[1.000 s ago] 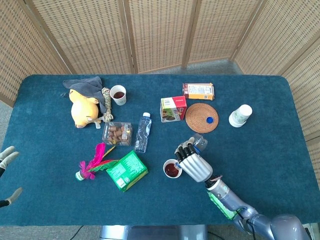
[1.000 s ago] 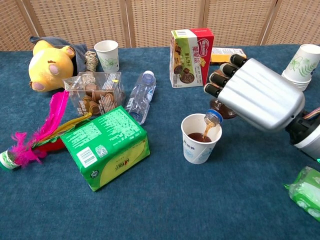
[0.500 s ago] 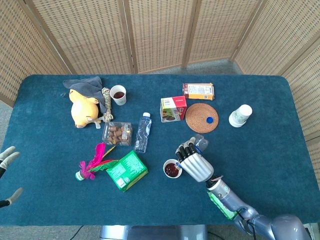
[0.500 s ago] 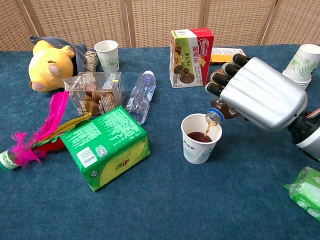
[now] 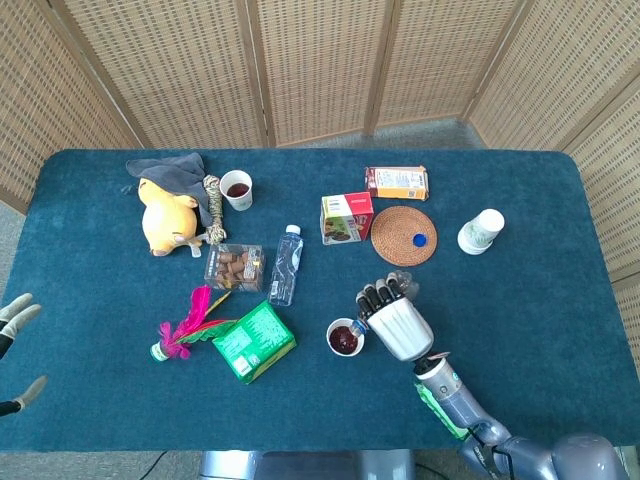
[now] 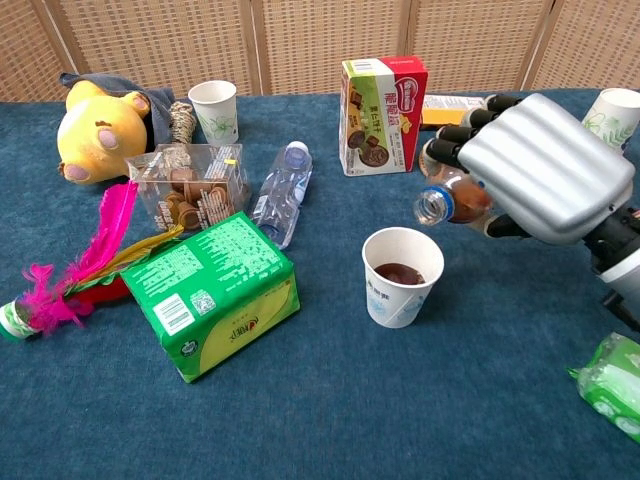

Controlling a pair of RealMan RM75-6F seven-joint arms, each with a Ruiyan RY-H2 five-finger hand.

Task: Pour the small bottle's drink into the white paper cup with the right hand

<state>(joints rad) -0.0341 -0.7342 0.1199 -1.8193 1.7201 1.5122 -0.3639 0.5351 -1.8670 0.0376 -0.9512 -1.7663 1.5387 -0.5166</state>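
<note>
- Table [image 5: 560,300]: flat surface under dark teal napped cloth, backed by woven cane screens.
- Right hand [image 6: 535,165]: silver ribbed metal shell with black fingers, wrapped around the small bottle, above and right of the white paper cup.
- Small bottle [image 6: 450,203]: clear plastic, uncapped, held near horizontal; open mouth faces left, above the cup's right rim and not touching it; a little brown drink inside.
- White paper cup [image 6: 399,277]: tapered cylinder, upright on the cloth near the centre, holding dark brown liquid.
- Left hand [image 5: 15,350]: only pale fingers show, spread apart at the left frame edge, holding nothing.
- Green box [image 6: 210,292]: glossy printed carton, lying tilted, left of the cup.
- Water bottle [image 6: 280,193]: clear ribbed plastic, lying on its side beyond the green box.
- Red-and-white carton [image 6: 380,101]: upright, far side of the cup.
- Yellow plush toy [image 6: 98,133]: soft, rounded, at far left.
- Feather shuttlecock [image 6: 75,270]: pink and yellow plumes, near left.
</note>
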